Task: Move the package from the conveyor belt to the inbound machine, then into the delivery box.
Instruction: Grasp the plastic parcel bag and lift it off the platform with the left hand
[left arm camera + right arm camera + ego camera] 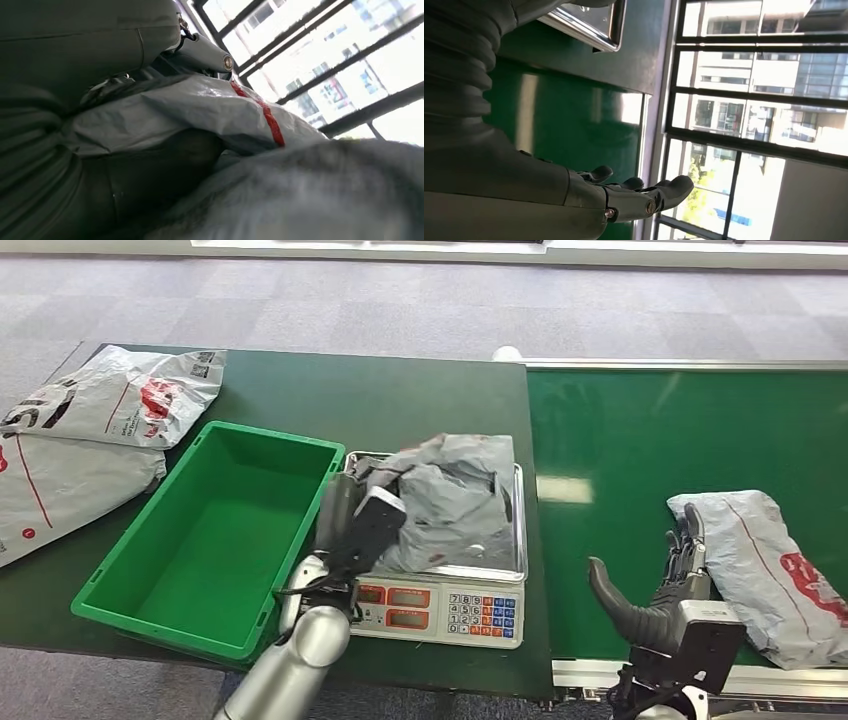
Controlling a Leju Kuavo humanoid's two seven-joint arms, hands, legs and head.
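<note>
While the left hand (pixel 352 525) closes its fingers on the crumpled grey package (pixel 455 502) lying in the steel tray of the scale (pixel 440 608), the thumb (pixel 200 52) presses onto the plastic from one side. Just to that hand's left sits the green bin (pixel 215 540), with nothing inside it, and beyond the bin two more grey bags (pixel 100 430) lie on the dark table (pixel 330 390). Over the green conveyor belt (pixel 640 440) the right hand (pixel 665 590) hangs with fingers spread and holding nothing, just beside another grey bag (pixel 770 560) resting on the belt to its right.
</note>
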